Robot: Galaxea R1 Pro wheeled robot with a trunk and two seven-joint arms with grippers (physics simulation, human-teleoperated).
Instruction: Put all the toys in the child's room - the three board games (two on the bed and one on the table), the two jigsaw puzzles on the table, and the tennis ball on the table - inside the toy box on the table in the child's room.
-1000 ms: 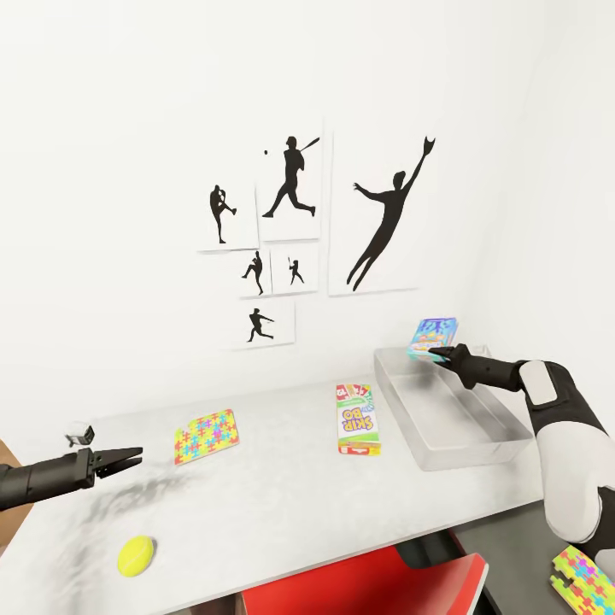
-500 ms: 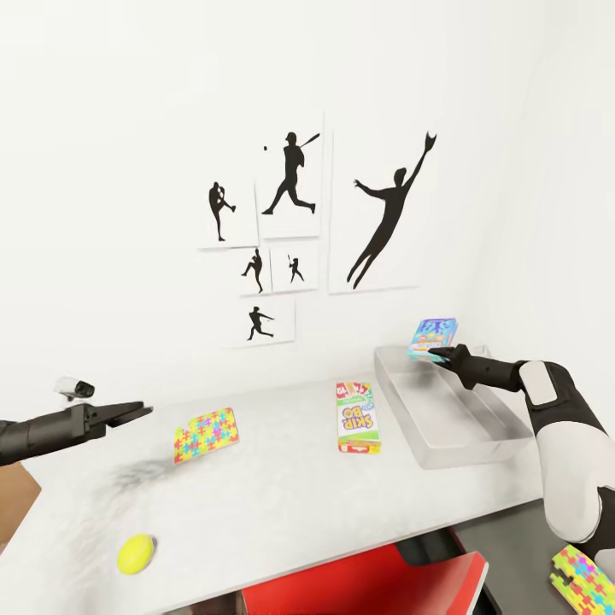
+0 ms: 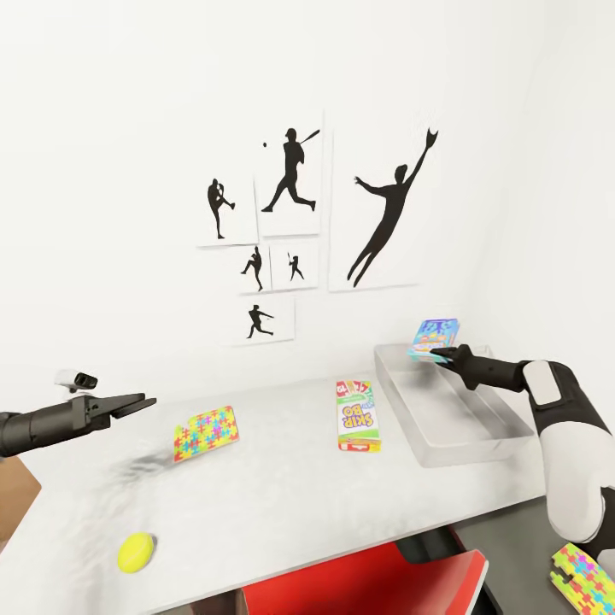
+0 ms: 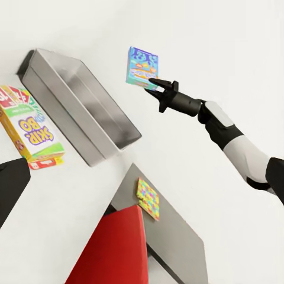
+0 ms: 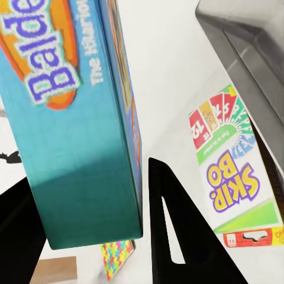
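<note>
One board game (image 3: 433, 338) is gripped in the right claw (image 3: 437, 353) above the toy box (image 3: 444, 410); left claw's (image 3: 143, 401) opening unclear.

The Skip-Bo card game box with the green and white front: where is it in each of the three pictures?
Head view: Skip-Bo box flat on the white table, mid-right.
Left wrist view: far left edge.
Right wrist view: right side.
Shared landmark: the clear toy box beside it.

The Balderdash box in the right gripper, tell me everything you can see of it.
The Balderdash box is a flat teal cardboard board game with orange-backed purple lettering and a bluish illustrated face. It stands upright in the air above the far end of the grey toy box, pinched at its lower edge by the right gripper, touching nothing else.
</note>
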